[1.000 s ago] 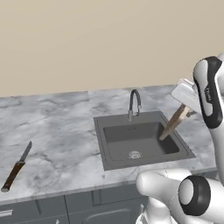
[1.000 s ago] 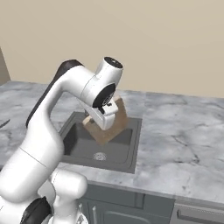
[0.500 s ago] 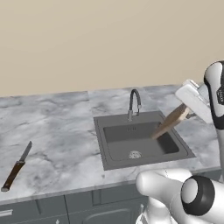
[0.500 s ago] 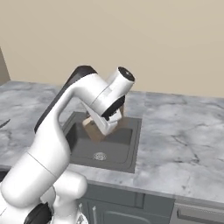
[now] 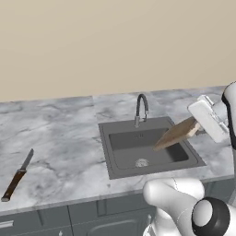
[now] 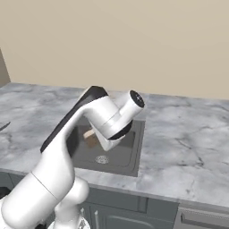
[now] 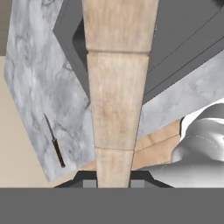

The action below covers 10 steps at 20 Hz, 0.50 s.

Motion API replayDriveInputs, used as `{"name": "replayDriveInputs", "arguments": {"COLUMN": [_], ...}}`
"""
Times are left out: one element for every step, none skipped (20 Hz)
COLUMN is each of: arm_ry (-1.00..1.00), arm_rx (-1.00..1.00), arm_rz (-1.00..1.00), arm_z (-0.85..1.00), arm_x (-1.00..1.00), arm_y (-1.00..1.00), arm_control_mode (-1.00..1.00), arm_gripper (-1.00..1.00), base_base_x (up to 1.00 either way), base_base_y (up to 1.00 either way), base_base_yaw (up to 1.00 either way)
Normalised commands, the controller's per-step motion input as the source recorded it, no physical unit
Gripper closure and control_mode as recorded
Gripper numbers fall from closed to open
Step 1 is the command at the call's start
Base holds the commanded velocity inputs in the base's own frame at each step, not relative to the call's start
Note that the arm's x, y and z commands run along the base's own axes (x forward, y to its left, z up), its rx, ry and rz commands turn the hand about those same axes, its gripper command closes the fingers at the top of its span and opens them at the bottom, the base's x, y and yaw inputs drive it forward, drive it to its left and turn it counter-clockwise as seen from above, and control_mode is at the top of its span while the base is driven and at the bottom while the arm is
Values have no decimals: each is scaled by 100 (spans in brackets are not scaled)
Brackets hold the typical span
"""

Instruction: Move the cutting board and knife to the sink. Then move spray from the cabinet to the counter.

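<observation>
Gripper pinching cutting board, tilting over sink; knife lying at nine o'clock on counter.

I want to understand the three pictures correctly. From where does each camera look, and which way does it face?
Left base view: behind the arm's left, facing the dark grey rectangular sink; arm at right.
Right base view: behind its right, same sink; arm at left.
Hand view: along the gripper, shut on the light-brown wooden cutting board.
All share the sink and board.

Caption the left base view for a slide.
Gripper holds the cutting board tilted over the sink; knife waits on the counter.
</observation>
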Motion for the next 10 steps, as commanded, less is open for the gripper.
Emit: {"name": "replayDriveInputs", "arguments": {"arm_ry": [1,7,3,4,4,5,3,2,0,0], "arm_rx": [4,0,0,0,0,0,0,0,0,1], "arm_rz": [0,0,0,0,0,0,0,0,0,0], "arm_z": [-14,-11,-8,-9,-12,-21,-24,-26,-26,-27], "arm_x": [0,1,2,4,5,6,4,4,5,4], "arm_y": [0,0,0,0,0,0,0,0,0,0], "arm_control_mode": [-100,-100,-100,-100,-100,-100,-100,-100,-100,-100], "arm_gripper": [100,100,100,100,100,100,100,100,100,100], "base_base_x": [0,0,0,0,0,0,0,0,0,0], "base_base_y": [0,0,0,0,0,0,0,0,0,0], "base_base_yaw": [0,0,0,0,0,0,0,0,0,0]}}
